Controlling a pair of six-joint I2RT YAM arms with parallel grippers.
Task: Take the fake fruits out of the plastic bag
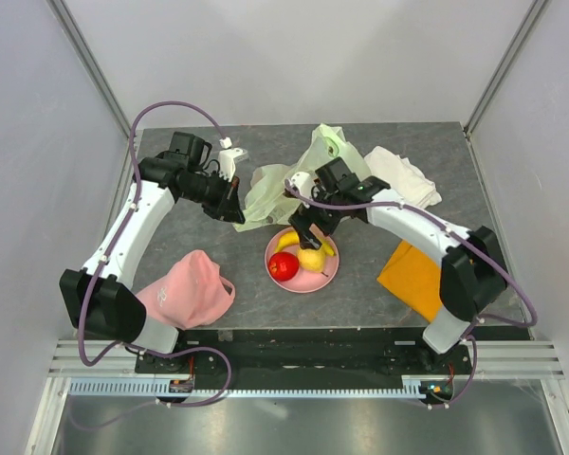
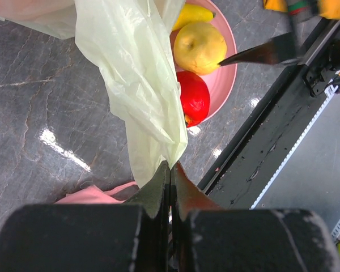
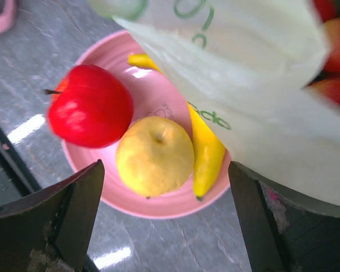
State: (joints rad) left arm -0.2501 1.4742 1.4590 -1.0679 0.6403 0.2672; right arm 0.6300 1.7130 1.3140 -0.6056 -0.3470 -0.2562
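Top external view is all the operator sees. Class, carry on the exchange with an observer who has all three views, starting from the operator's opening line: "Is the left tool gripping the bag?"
Observer: Yes. In its wrist view the left tool is shut on a fold at the edge of the bag.
Operator: Is the right tool carrying anything?
Observer: No. The right tool is wide open and empty, above the yellow fruit on the plate.
Operator: Any fruit off the plate?
Observer: Yes. Some red fruit shows beside the plastic at the right edge of the right wrist view.
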